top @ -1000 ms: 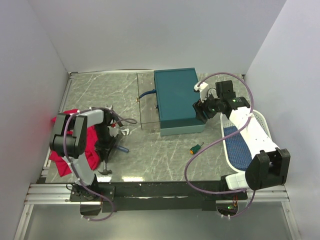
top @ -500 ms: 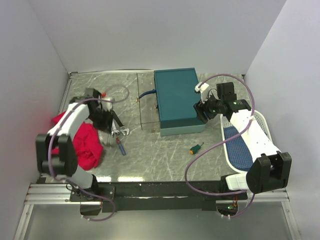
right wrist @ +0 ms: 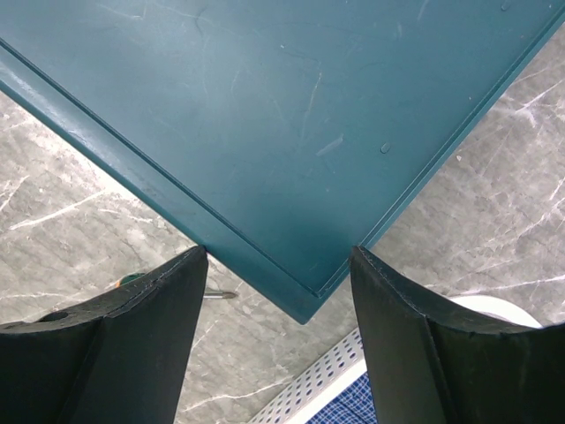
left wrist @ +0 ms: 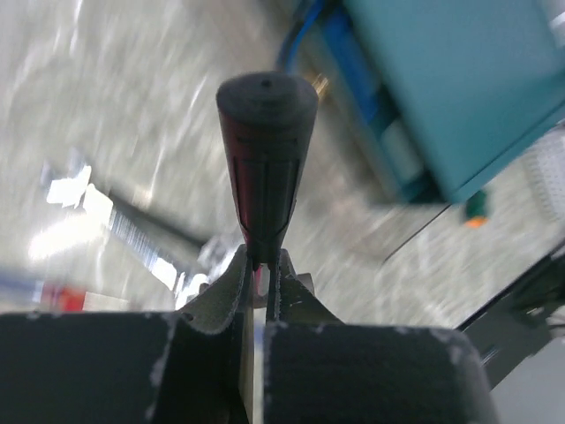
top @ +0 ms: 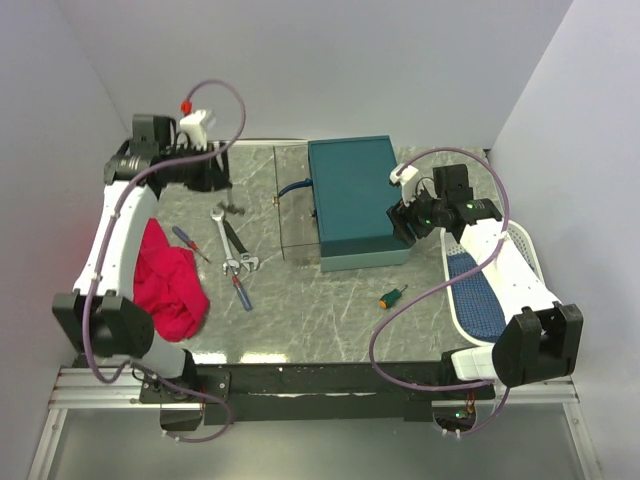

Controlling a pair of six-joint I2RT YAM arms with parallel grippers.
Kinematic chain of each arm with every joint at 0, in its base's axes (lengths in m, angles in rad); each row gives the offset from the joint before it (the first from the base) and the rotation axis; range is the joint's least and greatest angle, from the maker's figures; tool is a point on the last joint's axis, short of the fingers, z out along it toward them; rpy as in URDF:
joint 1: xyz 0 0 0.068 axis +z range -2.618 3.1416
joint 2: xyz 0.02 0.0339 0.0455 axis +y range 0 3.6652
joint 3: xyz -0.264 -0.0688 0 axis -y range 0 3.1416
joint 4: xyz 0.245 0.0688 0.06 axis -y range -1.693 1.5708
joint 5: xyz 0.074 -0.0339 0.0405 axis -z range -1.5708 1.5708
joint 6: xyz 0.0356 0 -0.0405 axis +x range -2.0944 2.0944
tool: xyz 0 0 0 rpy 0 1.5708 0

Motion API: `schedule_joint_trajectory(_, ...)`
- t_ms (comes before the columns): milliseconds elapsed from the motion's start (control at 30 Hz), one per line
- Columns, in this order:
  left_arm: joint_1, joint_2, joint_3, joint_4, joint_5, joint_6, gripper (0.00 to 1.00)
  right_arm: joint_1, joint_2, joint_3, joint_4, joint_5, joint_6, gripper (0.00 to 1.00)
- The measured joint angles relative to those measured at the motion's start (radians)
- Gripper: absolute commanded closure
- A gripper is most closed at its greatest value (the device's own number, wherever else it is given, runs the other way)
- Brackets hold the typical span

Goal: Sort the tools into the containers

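Because the left gripper (left wrist: 259, 269) pinched only the thin neck of the small black-handled hammer (left wrist: 265, 124), held high over the far left of the table (top: 330, 290), its hidden head could swing it loose. Its dark ribbed handle flared to a rounded butt. The right gripper (right wrist: 278, 283) hung wide open over the teal box (right wrist: 265, 115) with its clear drawer open.
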Motion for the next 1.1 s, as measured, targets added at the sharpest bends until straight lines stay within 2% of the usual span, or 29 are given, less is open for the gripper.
schedule_joint_trajectory(133, -0.032, 0.124, 0.143, 0.056, 0.108, -0.059, 0.99, 0.000, 0.000, -0.002, 0.003, 0.000, 0.007, 0.27)
schedule_joint_trajectory(500, -0.190, 0.404, 0.286, 0.149, 0.236, -0.220, 0.99, 0.000, -0.020, -0.029, 0.035, -0.001, 0.018, 0.27)
schedule_joint_trajectory(633, -0.225, 0.433, 0.283, 0.153, 0.230, -0.257, 0.99, 0.000, -0.033, -0.048, 0.053, 0.000, 0.019, 0.27)
schedule_joint_trajectory(833, -0.235, 0.438, 0.181, 0.157, 0.216, -0.303, 0.98, 0.000, -0.036, -0.053, 0.062, -0.002, 0.023, 0.27)
schedule_joint_trajectory(867, -0.235, 0.445, 0.177, 0.150, 0.212, -0.309, 0.78, 0.000, -0.036, -0.053, 0.062, -0.002, 0.023, 0.27)
schedule_joint_trajectory(900, -0.235, 0.457, 0.177, 0.147, 0.210, -0.318, 0.66, 0.000, -0.035, -0.053, 0.062, -0.002, 0.025, 0.27)
schedule_joint_trajectory(967, -0.235, 0.480, 0.180, 0.150, 0.201, -0.328, 0.50, 0.000, -0.028, -0.042, 0.053, -0.003, 0.027, 0.27)
schedule_joint_trajectory(1033, -0.239, 0.509, 0.203, 0.146, 0.193, -0.335, 0.43, 0.000, -0.012, -0.021, 0.035, -0.004, 0.032, 0.27)
schedule_joint_trajectory(1100, -0.243, 0.545, 0.263, 0.142, 0.194, -0.336, 0.41, 0.000, 0.005, 0.001, 0.026, -0.006, 0.043, 0.27)
